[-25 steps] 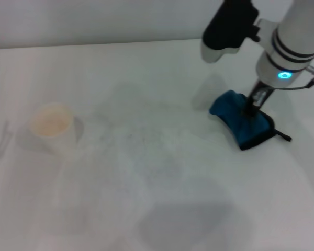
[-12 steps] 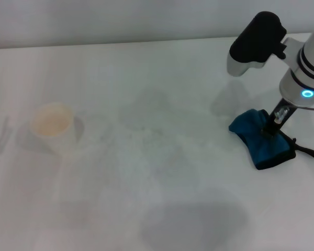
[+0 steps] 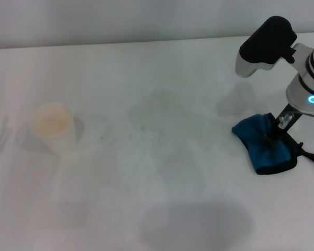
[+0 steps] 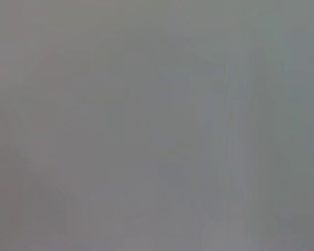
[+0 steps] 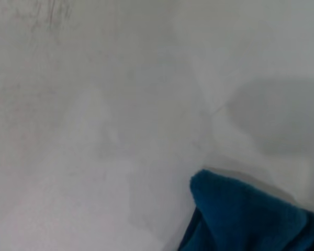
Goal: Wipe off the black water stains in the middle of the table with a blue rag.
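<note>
Blue rag: bunched teal cloth, soft and rumpled, dark edging along the near side, small black loop sticking out at the right corner; lying on the table at the right, well apart from the middle.
Right end effector: thin dark tip pressed down into the top of the rag; white cylindrical wrist above with a glowing blue ring and a black housing; fingers against the cloth, nearly closed.
Table: wide, smooth, plain white, matte.
Black water stains: only a faint greyish smear with tiny dark specks around the middle of the table.
White cup: pale, round, open-topped, translucent-looking, standing at the left, well apart from the rag.
Right wrist view: blue rag corner fuzzy, terry-like, against bare white table.
Left wrist view: uniform grey, nothing distinguishable.
Left end effector: out of sight.
</note>
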You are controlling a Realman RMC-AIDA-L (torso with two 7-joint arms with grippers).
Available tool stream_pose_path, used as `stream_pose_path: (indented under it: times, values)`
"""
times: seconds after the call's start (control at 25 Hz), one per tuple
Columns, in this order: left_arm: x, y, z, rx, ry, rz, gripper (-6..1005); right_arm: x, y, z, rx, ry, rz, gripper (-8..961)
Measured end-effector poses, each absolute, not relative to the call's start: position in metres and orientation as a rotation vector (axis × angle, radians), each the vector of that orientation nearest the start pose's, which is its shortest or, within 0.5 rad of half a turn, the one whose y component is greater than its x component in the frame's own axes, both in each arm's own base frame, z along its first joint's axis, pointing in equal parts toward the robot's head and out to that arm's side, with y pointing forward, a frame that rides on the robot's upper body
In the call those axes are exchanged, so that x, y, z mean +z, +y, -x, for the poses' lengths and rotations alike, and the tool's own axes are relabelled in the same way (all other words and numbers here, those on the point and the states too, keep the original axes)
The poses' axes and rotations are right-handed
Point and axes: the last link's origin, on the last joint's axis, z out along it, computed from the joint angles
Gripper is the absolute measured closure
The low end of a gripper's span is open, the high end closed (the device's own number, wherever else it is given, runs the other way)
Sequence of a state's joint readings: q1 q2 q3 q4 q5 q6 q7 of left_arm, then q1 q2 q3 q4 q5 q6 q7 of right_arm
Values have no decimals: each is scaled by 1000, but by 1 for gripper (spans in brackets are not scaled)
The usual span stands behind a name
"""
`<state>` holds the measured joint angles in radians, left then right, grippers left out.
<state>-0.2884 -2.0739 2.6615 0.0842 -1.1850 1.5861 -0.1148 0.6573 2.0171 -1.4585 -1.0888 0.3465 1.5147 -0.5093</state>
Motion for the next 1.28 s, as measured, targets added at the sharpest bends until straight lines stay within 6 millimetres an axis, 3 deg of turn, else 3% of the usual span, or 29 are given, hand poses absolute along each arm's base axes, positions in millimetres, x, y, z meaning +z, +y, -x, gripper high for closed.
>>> stream_pose_path:
  times: [0.36, 0.64, 0.72, 0.88, 1.28]
  values:
    - [17, 258, 342, -790, -310, 1488, 107, 7, 362, -243, -851, 1004, 2385, 578]
    - [18, 260, 340, -792, -303, 1491, 108, 42, 382, -240, -555, 971, 2307, 407]
    - [18, 261, 340, -790, -297, 1495, 107, 50, 387, -243, -447, 985, 2282, 408]
    - [19, 262, 339, -792, -293, 1496, 107, 67, 392, -260, -229, 1024, 2214, 411]
    - [24, 267, 341, -770, -267, 1498, 107, 80, 390, -309, 180, 989, 2000, 418]
